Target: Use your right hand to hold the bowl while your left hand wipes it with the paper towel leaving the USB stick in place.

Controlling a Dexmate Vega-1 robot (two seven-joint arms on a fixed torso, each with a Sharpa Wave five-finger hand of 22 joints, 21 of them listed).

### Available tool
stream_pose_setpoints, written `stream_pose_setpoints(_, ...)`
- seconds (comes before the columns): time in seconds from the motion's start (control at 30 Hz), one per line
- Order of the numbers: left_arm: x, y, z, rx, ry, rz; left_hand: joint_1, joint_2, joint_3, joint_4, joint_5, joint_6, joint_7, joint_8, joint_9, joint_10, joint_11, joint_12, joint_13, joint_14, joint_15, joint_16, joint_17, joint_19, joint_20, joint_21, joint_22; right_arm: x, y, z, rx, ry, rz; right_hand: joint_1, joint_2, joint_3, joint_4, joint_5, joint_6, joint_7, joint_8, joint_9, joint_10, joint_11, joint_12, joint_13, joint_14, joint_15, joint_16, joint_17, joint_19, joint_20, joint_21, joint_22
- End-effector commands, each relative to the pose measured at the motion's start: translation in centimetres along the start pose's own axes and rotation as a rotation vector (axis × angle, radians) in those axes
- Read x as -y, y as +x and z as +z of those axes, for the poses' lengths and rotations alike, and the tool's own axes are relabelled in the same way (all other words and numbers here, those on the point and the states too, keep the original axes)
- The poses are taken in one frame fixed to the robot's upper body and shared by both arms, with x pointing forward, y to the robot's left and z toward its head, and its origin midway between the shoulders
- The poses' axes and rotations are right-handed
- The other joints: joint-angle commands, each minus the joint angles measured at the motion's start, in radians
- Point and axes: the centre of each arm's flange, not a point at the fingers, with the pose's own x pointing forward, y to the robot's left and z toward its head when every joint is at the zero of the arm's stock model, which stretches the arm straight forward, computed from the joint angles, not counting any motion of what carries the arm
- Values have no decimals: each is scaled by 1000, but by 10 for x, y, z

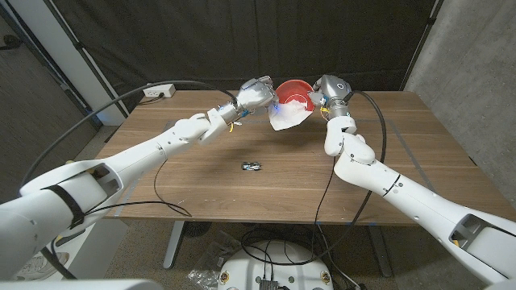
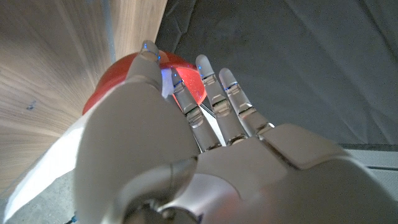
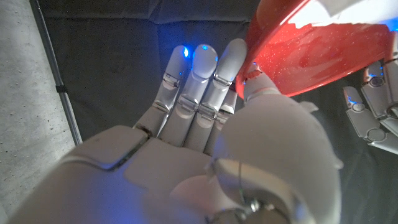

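Gripping the red bowl (image 1: 295, 90) at its rim was the right robot hand (image 1: 322, 98), thumb pinched against the edge in the right wrist view, bowl lifted and tilted above the far side of the tabletop (image 1: 201, 177). Pressed into the bowl's open face from the other side was the left robot hand (image 1: 256, 95), fingers lying close together over the paper towel (image 1: 288, 115), a loose white corner hanging below the bowl. Left well apart, near the middle of the tabletop, was the USB stick (image 1: 251, 167), untouched.

Could have slipped from a rim pinch that narrow, judged from the small contact seen: too hard a push from the wiping side would have levered the bowl out of the thumb's hold. Could also have shed the towel, held only by pressure against the bowl, down toward the USB stick.

Reached forward and inward from the near corners, both arms, meeting at the bowl; left wrist turned with the back of the hand toward the camera, right forearm raised steeply with the hand at the bowl's right edge.
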Motion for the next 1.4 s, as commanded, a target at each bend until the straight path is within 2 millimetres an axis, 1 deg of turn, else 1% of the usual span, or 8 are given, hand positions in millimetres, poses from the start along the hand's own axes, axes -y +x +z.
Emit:
stream_pose_setpoints(0.03, 2, -10, 2, -52, -69, 132, 39, 27, 25, 11, -8, 21, 24, -6, 4, 36, 10, 20, 30, 43, -128, 4, 19, 18, -11, 13, 1, -3, 1, 1, 1, 0, 12, 19, 22, 2, 0, -1, 34, 25, 6, 1, -1, -1, 1, 5, 10, -16, -12, -1, -7, -124, 7, 3)
stream_pose_setpoints(0.33, -3, -15, -8, -125, -248, 152, 36, 20, 25, 21, -17, 16, 4, -18, 14, 8, 7, 18, 50, 7, -121, -38, 21, 9, -10, 18, 4, -8, 5, 2, -3, 5, 28, 20, 21, 0, -1, -2, 34, 23, 5, 2, 2, -3, -6, -1, 18, -17, -20, 4, -6, -123, 4, 2)
stream_pose_setpoints(0.4, -3, -11, -9, -93, -242, 46, -27, -37, -17, 48, -22, -165, -49, -74, 40, -140, 0, -63, 34, -89, -114, -107, 18, -38, -4, 14, 4, -8, 5, 3, -4, 8, 29, 19, 22, 0, -1, -2, 34, 25, 4, 1, 0, -2, -3, 6, 17, -17, -25, 3, -6, -123, 4, 2)
stream_pose_setpoints(0.43, -3, -9, -10, -81, -252, 14, -81, -67, -56, 74, -2, -356, -56, -143, 39, -285, 0, -168, -7, -176, -109, -132, 27, -71, 16, 12, 3, -8, 5, 3, -2, 9, 30, 19, 23, 0, -1, -2, 34, 26, 5, 2, 0, -1, -3, 6, 21, -17, -22, 7, -5, -123, 4, 2)
stream_pose_setpoints(0.63, 1, -2, -5, -3, -272, -131, -237, -183, -212, 140, 63, -737, -6, -295, 36, -635, 13, -226, -47, -522, -55, -171, 7, -206, 72, -43, -2, -9, 5, 5, 2, 10, 25, 20, 22, 0, -1, -2, 34, 26, 5, 3, 1, -2, -4, 9, 22, -17, -29, 10, -5, -123, 2, 3)
stream_pose_setpoints(0.87, 2, 15, 5, 100, -310, -243, -258, -198, -254, 152, 77, -813, 17, -327, 37, -749, 38, -229, -64, -648, -21, -170, -27, -278, 91, -78, -2, -9, 7, 8, 3, 13, 13, 20, 22, -1, -2, -2, 35, 27, 4, 2, 3, 0, -5, 9, 21, -17, -34, 13, -5, -122, 2, 3)
stream_pose_setpoints(1.1, 6, 21, 13, 138, -423, -249, -259, -200, -269, 154, 83, -772, -15, -310, 37, -705, 15, -203, -71, -620, -46, -150, -43, -273, 80, -81, -2, -8, 12, 20, -19, 12, -29, 22, 21, -1, -3, -1, 35, 27, 5, 3, 5, 2, -8, 6, 16, -17, -47, 6, -3, -120, 2, 2)
stream_pose_setpoints(1.4, 6, 23, 18, 177, -481, -286, -240, -190, -274, 150, 94, -807, -15, -324, 37, -736, 17, -213, -79, -635, -57, -152, -60, -275, 74, -86, -3, -14, 21, 22, -85, 54, -52, 28, 16, 1, -6, 0, 45, 38, 3, -7, 9, 7, -10, 7, 31, -16, -48, 15, 8, -118, -2, 1)
